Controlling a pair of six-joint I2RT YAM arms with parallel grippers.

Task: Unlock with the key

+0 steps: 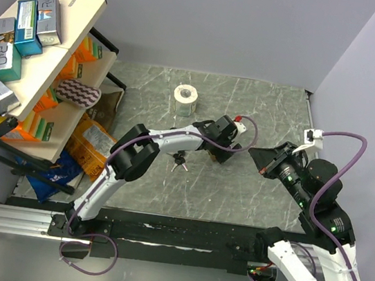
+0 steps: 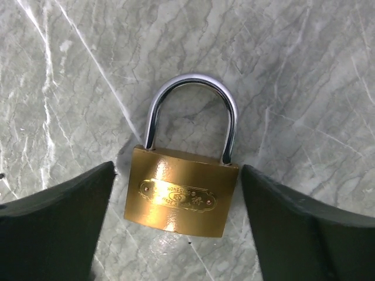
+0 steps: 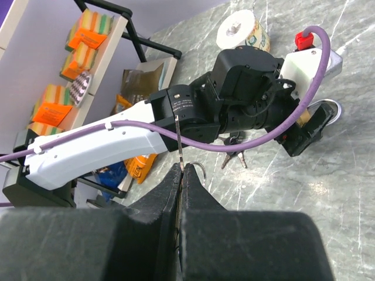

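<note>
A brass padlock (image 2: 181, 196) with a closed silver shackle lies flat on the marble table. My left gripper (image 2: 177, 171) is open, with one black finger on each side of the lock body and narrow gaps between. In the right wrist view the lock's shackle (image 3: 328, 109) pokes out past the left gripper (image 3: 304, 133). My right gripper (image 3: 181, 171) is shut on a thin silver key blade (image 3: 179, 137) that sticks out of the tips, with a wire ring beside it. It hovers right of the left gripper (image 1: 224, 149). A bunch of black-headed keys (image 1: 180, 160) lies under the left arm.
A toilet paper roll (image 1: 185, 100) stands behind the left arm. A tilted shelf (image 1: 87, 8) with boxes and snack packets fills the left side, and more packets (image 1: 92, 145) lie at its foot. Grey walls close the back and the right.
</note>
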